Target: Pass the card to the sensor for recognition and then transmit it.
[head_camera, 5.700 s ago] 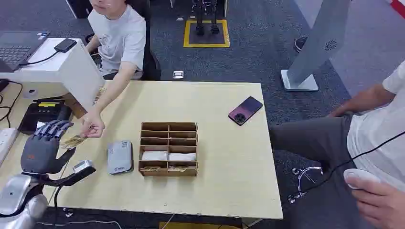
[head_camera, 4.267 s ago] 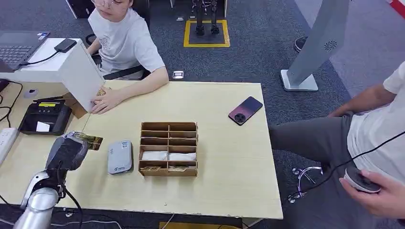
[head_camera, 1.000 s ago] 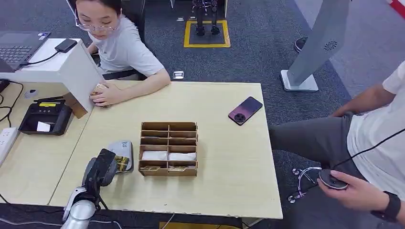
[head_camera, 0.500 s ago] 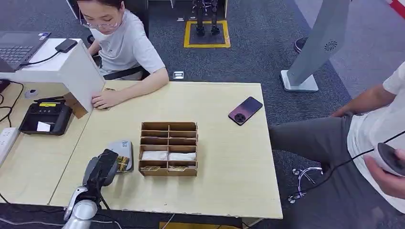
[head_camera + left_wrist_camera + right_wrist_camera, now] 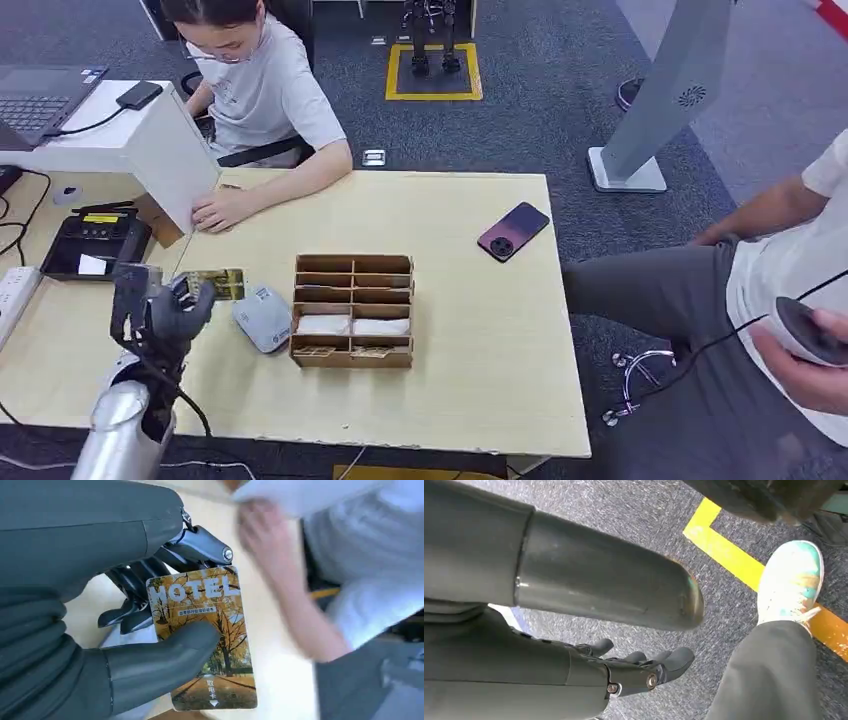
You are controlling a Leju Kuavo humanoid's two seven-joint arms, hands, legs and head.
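My left hand (image 5: 165,305) is raised over the table's left side and pinches a hotel key card (image 5: 218,284) between thumb and fingers. Up close the card (image 5: 205,635) bears an autumn tree picture and the word HOTEL, with my thumb (image 5: 160,665) lying across its face. The grey card sensor (image 5: 263,317) rests on the table just right of the hand, beside the cardboard organizer (image 5: 353,311). The card is held a little above and left of the sensor. My right hand (image 5: 634,670) hangs over the carpet, its fingers loosely curled with nothing in them.
A person in a light shirt sits at the table's far left, one hand (image 5: 218,210) on the table by a white box (image 5: 150,140). A phone (image 5: 513,231) lies at the far right. A black terminal (image 5: 92,245) sits left. Another person sits at the right with a round device (image 5: 806,330).
My left hand has moved away from the sensor and swung left and forward with the card. The sensor has turned askew and now lies uncovered on the table.
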